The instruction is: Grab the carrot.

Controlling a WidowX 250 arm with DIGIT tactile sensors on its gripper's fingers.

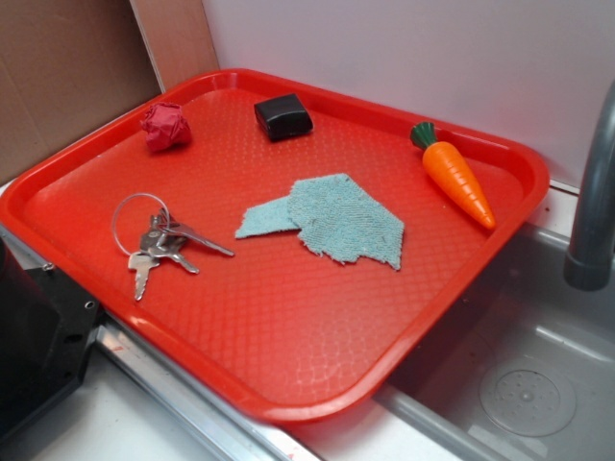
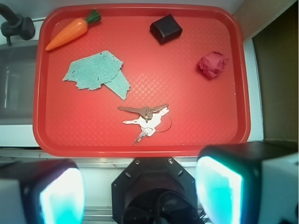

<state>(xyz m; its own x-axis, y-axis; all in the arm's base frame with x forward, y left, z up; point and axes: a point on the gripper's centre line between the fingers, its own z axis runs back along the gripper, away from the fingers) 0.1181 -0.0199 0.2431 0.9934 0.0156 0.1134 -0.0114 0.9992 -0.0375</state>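
From the wrist camera you look straight down on a red tray [image 2: 140, 144]. The carrot [image 2: 70, 31] lies in the tray's upper-left corner, green top pointing right, tip toward the left rim. Just below it sits a teal cloth scrap [image 2: 96, 73], apart from the carrot. A small black block [image 2: 166, 28] rests near the top edge, a crumpled red paper ball [image 2: 213, 64] toward the right side, and a bunch of keys [image 2: 145, 119] near the middle. Your end effector [image 2: 140, 193] fills the bottom of the frame, its two fingers [image 2: 219, 189] spread wide apart, clear of the tray and holding nothing.
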